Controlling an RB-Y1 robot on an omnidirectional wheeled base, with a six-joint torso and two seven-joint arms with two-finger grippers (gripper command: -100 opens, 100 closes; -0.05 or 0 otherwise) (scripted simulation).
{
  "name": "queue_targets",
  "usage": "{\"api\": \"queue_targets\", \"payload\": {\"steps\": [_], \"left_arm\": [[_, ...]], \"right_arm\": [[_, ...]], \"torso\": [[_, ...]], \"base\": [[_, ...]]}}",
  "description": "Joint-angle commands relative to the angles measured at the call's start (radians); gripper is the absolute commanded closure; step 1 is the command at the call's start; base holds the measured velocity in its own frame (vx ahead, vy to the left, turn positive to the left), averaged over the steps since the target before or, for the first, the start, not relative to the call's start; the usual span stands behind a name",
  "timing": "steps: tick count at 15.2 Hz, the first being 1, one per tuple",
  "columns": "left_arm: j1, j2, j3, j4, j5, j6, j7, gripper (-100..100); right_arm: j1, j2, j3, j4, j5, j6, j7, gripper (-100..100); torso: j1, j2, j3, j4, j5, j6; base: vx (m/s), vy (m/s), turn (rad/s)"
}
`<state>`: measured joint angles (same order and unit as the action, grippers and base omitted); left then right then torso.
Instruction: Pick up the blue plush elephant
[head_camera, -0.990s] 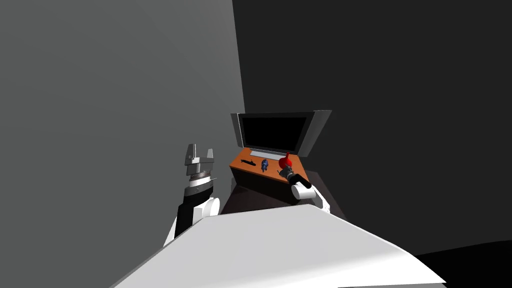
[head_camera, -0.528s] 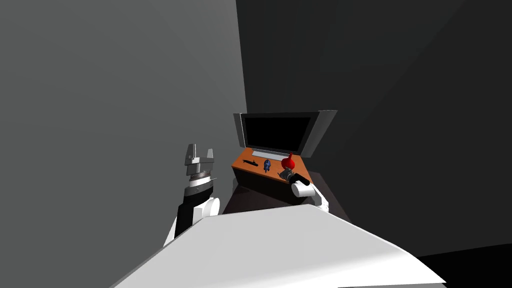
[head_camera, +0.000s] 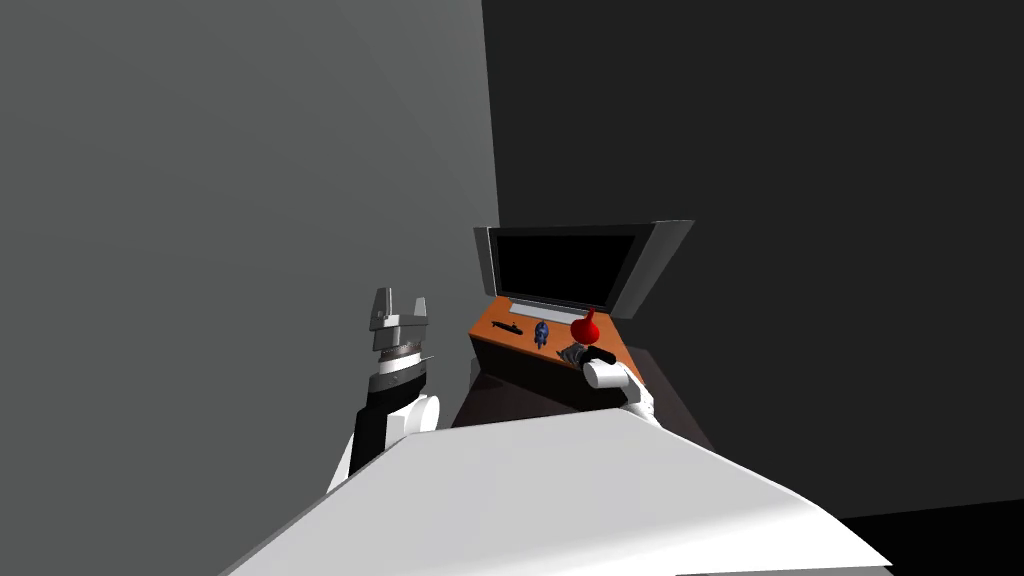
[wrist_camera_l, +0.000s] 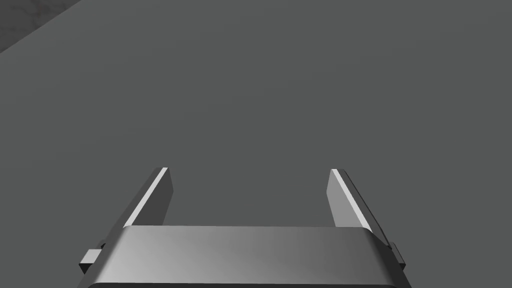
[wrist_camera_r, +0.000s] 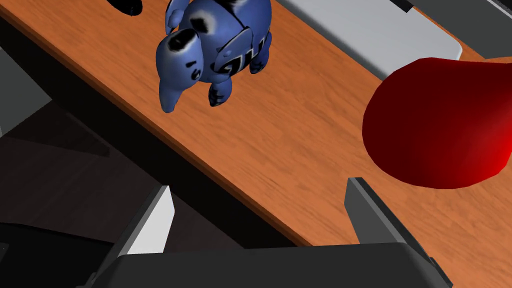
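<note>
The blue plush elephant (head_camera: 541, 332) (wrist_camera_r: 215, 50) stands on the orange-brown desk (head_camera: 490, 322) (wrist_camera_r: 280, 135), close to its front edge and about midway along it. Its trunk points toward that edge. A small black object (head_camera: 507, 328) lies toward the desk's left end, and a rounded red thing (head_camera: 585, 329) (wrist_camera_r: 440, 120) sits toward the right. A dark screen (head_camera: 565, 267) stands along the back edge on a light grey base (wrist_camera_r: 380, 30).

The right jaws hang at the front edge near the red thing, spread wide and holding nothing. One finger (wrist_camera_r: 150, 220) is off the edge, and the elephant is ahead of them, well apart. The left jaws are raised off the desk's left side, fingers (wrist_camera_l: 150, 197) wide apart and empty.
</note>
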<state>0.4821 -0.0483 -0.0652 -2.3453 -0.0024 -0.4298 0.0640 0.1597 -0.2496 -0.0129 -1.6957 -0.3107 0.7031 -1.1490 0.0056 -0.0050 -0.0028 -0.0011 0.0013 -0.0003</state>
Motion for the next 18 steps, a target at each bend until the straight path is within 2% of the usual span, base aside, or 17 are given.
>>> {"api": "queue_targets", "payload": {"steps": [1,2,4,5,7,8,9,10,11,13,14,16,17,18], "left_arm": [[0.0,0.0,0.0,0.0,0.0,0.0,0.0,0],[0.0,0.0,0.0,0.0,0.0,0.0,0.0,0],[0.0,0.0,0.0,0.0,0.0,0.0,0.0,0],[0.0,0.0,0.0,0.0,0.0,0.0,0.0,0],[0.0,0.0,0.0,0.0,0.0,0.0,0.0,0],[0.0,0.0,0.0,0.0,0.0,0.0,0.0,0],[0.0,0.0,0.0,0.0,0.0,0.0,0.0,0],[0.0,0.0,0.0,0.0,0.0,0.0,0.0,0],[0.0,0.0,0.0,0.0,0.0,0.0,0.0,0],[0.0,0.0,0.0,0.0,0.0,0.0,0.0,0],[0.0,0.0,0.0,0.0,0.0,0.0,0.0,0],[0.0,0.0,0.0,0.0,0.0,0.0,0.0,0],[0.0,0.0,0.0,0.0,0.0,0.0,0.0,0],[0.0,0.0,0.0,0.0,0.0,0.0,0.0,0]], "right_arm": [[-0.008,-0.001,-0.003,0.011,-0.003,0.034,-0.046,-100],[-0.025,-0.008,-0.012,0.037,-0.015,0.068,-0.07,-100],[-0.025,-0.008,-0.012,0.037,-0.015,0.089,-0.105,-100],[-0.043,-0.016,-0.021,0.064,-0.027,0.124,-0.132,-100],[-0.043,-0.016,-0.021,0.064,-0.027,0.143,-0.163,-100],[-0.059,-0.024,-0.031,0.089,-0.039,0.176,-0.191,-100],[-0.059,-0.024,-0.031,0.089,-0.039,0.195,-0.212,-100],[-0.059,-0.024,-0.031,0.089,-0.039,0.195,-0.219,-100],[-0.075,-0.033,-0.041,0.114,-0.051,0.234,-0.251,-100],[-0.075,-0.033,-0.041,0.114,-0.051,0.246,-0.272,-100],[-0.09,-0.042,-0.051,0.138,-0.063,0.284,-0.306,-100],[-0.09,-0.042,-0.051,0.138,-0.063,0.294,-0.323,-100],[-0.104,-0.052,-0.062,0.16,-0.074,0.331,-0.36,-100],[-0.104,-0.052,-0.062,0.16,-0.074,0.34,-0.373,-100]], "torso": [[0.0,0.0,0.0,0.0,0.0,0.0],[-0.001,0.001,0.0,0.0,0.0,0.0],[0.0,-0.001,0.0,0.0,0.0,0.0],[0.0,0.0,0.0,0.0,0.0,0.0],[0.0,0.0,0.0,0.0,0.0,0.0],[-0.001,0.0,0.0,0.0,0.0,0.0],[-0.001,0.0,0.0,0.0,0.0,0.0],[-0.001,0.0,0.0,0.0,0.0,0.0],[-0.001,0.0,0.0,0.0,0.0,0.0],[-0.001,-0.001,0.0,0.0,0.0,0.0],[-0.001,0.0,0.0,0.0,0.0,0.0],[-0.001,-0.002,-0.001,0.0,0.0,0.0],[-0.002,-0.001,-0.001,0.0,0.0,0.0],[-0.002,-0.001,0.0,0.0,0.0,0.0]], "base": [[0.045,0.06,0.024],[0.063,0.076,0.061],[0.067,0.072,0.037],[0.061,0.066,0.046],[0.059,0.066,0.039],[0.065,0.064,0.055],[0.077,0.063,0.062],[0.057,0.045,0.025],[0.063,0.061,0.066],[0.075,0.058,0.038],[0.094,0.054,0.046],[0.082,0.05,0.045],[0.072,0.048,0.05],[0.078,0.049,0.059]]}}
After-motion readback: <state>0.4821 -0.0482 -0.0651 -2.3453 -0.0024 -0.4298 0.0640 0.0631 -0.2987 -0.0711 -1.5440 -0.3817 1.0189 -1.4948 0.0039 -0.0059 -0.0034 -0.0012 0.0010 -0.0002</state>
